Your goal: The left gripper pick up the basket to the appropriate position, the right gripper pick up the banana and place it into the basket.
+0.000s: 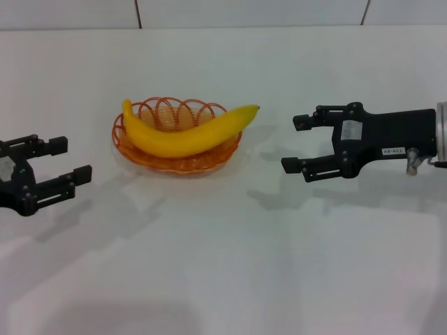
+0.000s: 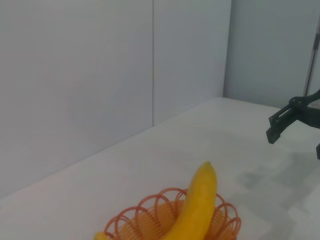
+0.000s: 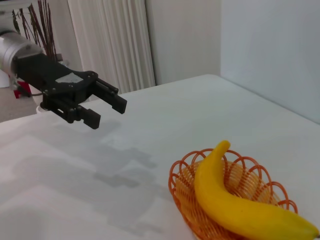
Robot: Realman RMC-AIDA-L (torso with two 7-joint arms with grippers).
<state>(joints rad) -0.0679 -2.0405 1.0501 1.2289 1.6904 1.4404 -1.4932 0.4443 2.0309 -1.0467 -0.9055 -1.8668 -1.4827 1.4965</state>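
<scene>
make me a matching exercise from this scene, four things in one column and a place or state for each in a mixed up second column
Things:
1. banana
2. basket
3. left hand
4. right hand

Places or states:
A. open, empty, to the robot's right of the basket
B. lying across the basket, tip jutting past the rim
C. open, empty, to the robot's left of the basket
D. orange wire, sitting on the white table

Pairs: 1-B, 2-D, 3-C, 4-A
</scene>
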